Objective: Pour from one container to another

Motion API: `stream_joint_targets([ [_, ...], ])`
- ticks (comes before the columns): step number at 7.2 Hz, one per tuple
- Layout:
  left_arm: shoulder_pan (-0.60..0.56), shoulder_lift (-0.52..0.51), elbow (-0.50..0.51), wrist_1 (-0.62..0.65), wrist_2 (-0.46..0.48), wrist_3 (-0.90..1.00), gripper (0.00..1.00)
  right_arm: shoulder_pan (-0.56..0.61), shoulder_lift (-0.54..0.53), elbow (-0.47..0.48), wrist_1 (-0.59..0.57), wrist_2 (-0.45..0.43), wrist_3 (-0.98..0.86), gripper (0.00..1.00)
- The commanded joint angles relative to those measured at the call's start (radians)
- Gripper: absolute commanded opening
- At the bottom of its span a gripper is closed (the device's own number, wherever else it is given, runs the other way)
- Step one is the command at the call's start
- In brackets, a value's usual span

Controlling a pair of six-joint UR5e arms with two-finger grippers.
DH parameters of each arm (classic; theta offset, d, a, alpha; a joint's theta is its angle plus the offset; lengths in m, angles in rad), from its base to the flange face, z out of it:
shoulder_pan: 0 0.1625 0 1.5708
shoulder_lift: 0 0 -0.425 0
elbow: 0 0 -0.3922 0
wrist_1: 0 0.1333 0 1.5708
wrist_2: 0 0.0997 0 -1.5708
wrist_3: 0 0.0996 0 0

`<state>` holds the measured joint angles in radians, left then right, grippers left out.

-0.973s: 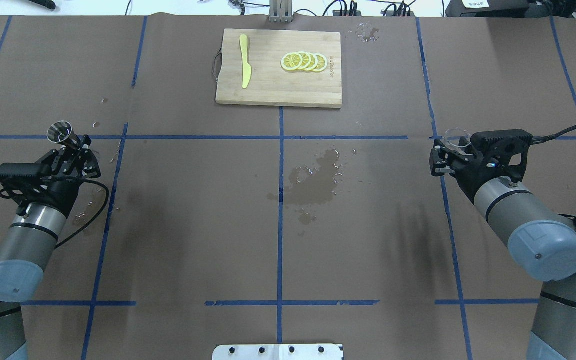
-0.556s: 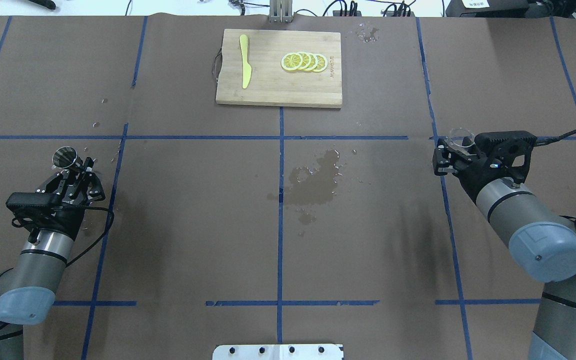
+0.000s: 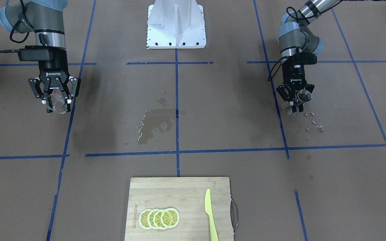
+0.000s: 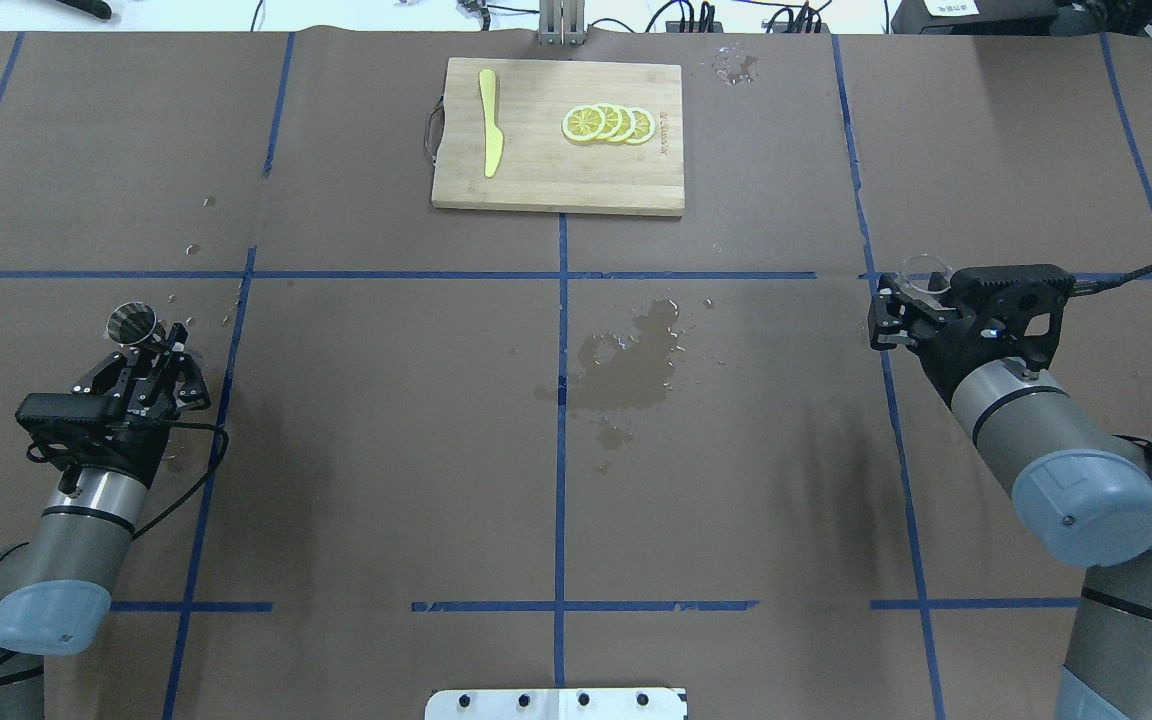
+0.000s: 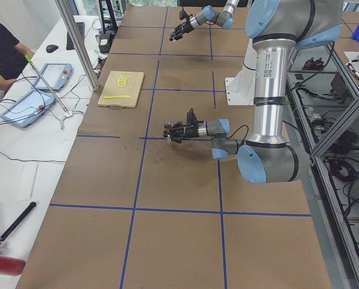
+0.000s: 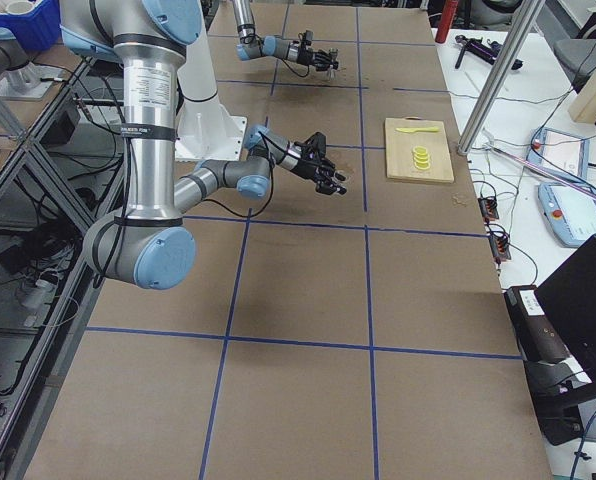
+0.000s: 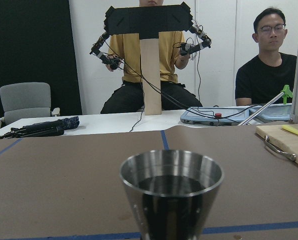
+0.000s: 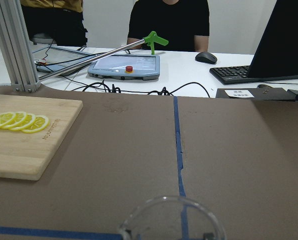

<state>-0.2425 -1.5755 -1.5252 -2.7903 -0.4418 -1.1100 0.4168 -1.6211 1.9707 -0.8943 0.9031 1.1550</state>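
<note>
As viewed from overhead: brown-papered bench (image 4: 386, 500), gridded in blue tape. Wooden cutting board (image 4: 546, 180) well ahead of both end effectors, about midway between them across the bench. Dark wet patch (image 4: 636, 365) on the paper, between the two end effectors and well apart from each.

Left end effector (image 4: 148, 345): low over the bench, fingers closed part-way onto a steel cup (image 4: 131, 322) held at the tips. Cup upright in the wrist view, flared rim up, inside dark. Contact between cup and bench not discernible.

Right end effector (image 4: 898, 305): fingers closed part-way around a clear glass beaker (image 4: 924, 272). Only the rim visible at the bottom of the wrist view; contents not discernible.

Yellow knife (image 4: 489, 125) on the board's side nearer the left end effector. Fanned lemon slices (image 4: 608, 124) on the side nearer the right end effector. Small droplets (image 3: 314, 122) on the paper just beyond the left end effector's tips.
</note>
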Motion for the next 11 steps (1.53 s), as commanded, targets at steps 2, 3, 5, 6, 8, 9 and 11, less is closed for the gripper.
stream_joint_targets([
  [2, 0.005, 0.000, 0.016, 0.000, -0.006, 0.005, 0.24, -0.021, 0.001, -0.026, 0.002, -0.041, 0.000, 0.00],
  [3, 0.009, -0.001, 0.016, 0.000, -0.008, 0.005, 0.24, -0.021, 0.001, -0.026, 0.002, -0.046, 0.000, 0.00],
  [5, 0.015, -0.001, 0.016, 0.000, -0.025, 0.004, 0.24, -0.021, 0.001, -0.026, 0.002, -0.049, 0.000, 0.00],
  [6, 0.020, -0.003, 0.016, 0.000, -0.043, 0.002, 0.24, -0.021, 0.001, -0.026, 0.002, -0.049, 0.000, 0.00],
  [8, 0.025, -0.005, 0.016, 0.000, -0.048, 0.002, 0.33, -0.023, 0.000, -0.026, 0.002, -0.059, 0.000, 0.00],
  [9, 0.026, -0.005, 0.014, 0.000, -0.061, 0.004, 0.37, -0.024, 0.000, -0.029, 0.002, -0.061, 0.000, 0.00],
  [11, 0.026, -0.005, 0.011, -0.001, -0.064, 0.004, 0.44, -0.041, 0.000, -0.042, 0.000, -0.096, 0.000, 0.00],
])
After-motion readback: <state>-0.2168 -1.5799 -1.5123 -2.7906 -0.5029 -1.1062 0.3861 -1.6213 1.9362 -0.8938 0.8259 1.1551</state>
